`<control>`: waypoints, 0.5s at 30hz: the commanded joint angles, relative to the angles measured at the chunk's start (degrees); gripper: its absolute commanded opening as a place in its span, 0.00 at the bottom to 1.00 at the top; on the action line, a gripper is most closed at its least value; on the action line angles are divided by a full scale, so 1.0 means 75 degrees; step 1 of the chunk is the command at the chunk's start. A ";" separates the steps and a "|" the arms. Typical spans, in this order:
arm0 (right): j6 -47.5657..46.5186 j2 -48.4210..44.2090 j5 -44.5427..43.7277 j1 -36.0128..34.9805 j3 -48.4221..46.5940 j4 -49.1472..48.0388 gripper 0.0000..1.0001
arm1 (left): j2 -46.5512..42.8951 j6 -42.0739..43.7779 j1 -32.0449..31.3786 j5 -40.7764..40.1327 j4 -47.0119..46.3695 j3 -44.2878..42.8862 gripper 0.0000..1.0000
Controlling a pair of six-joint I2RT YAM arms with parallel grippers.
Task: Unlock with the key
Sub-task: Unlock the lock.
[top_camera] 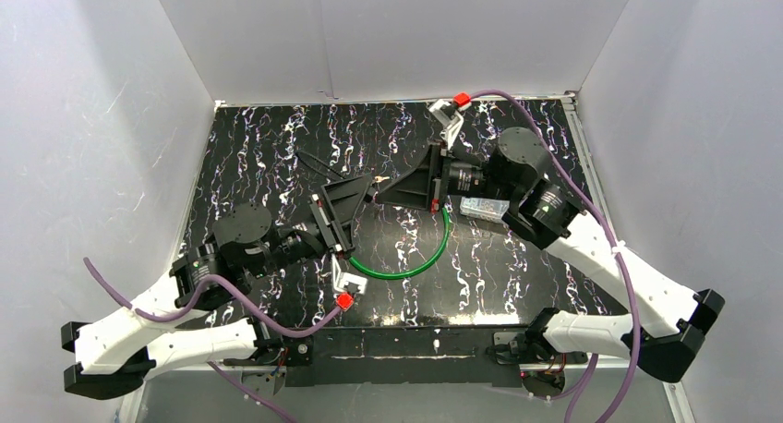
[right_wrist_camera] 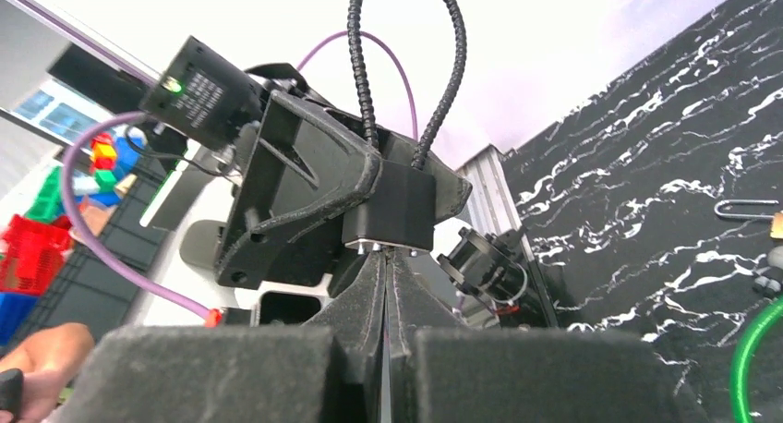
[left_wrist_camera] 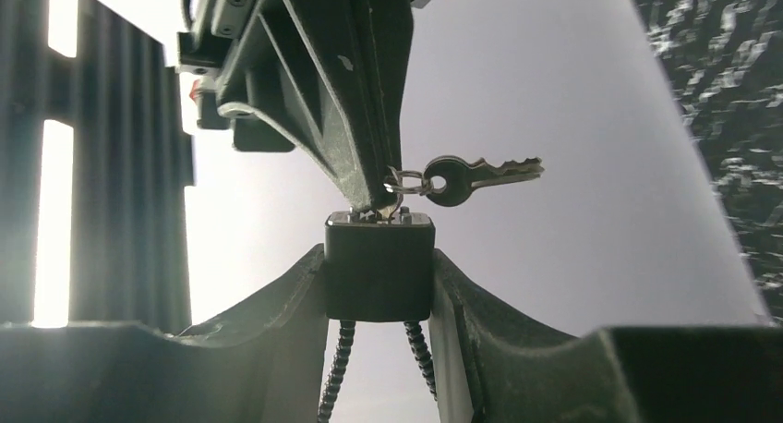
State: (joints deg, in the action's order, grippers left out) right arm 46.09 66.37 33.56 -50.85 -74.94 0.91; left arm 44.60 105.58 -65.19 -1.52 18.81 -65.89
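A black padlock (left_wrist_camera: 379, 268) with a black cable shackle (right_wrist_camera: 406, 63) is held above the table. My left gripper (left_wrist_camera: 379, 280) is shut on its body from both sides. My right gripper (right_wrist_camera: 386, 257) is shut, and its fingertips (left_wrist_camera: 369, 187) meet the keyhole face of the padlock (right_wrist_camera: 392, 206). The key they grip is hidden between the pads. A spare key (left_wrist_camera: 480, 174) hangs from a ring beside them. In the top view the left gripper (top_camera: 362, 199) and the right gripper (top_camera: 380, 192) meet tip to tip at mid table, and the spare key (top_camera: 378, 178) shows there.
A green cable loop (top_camera: 415, 261) lies on the black marbled table (top_camera: 277, 146) just below the grippers; it also shows in the right wrist view (right_wrist_camera: 750, 363). A clear box (top_camera: 483, 208) sits under the right arm. White walls enclose the table.
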 commanded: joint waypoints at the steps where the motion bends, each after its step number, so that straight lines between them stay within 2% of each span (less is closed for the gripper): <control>1: 0.1270 -0.0130 0.0502 0.0143 0.0697 -0.1462 0.01 | 0.0137 0.0999 -0.0050 0.0453 -0.2431 0.0379 0.01; 6: 0.2612 -0.0105 0.0831 0.0498 0.1293 -0.2914 0.01 | 0.0176 0.1392 -0.0050 0.0561 -0.3169 0.0568 0.01; 15: 0.3903 0.0082 0.1071 0.0771 0.1842 -0.4105 0.01 | 0.0290 0.2164 -0.0050 0.0770 -0.4029 0.0822 0.00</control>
State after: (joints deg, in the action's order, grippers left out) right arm 69.76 64.73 39.03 -45.10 -64.10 -25.23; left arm 45.69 117.54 -64.99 -0.84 0.03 -59.70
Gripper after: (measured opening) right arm 0.021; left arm 0.367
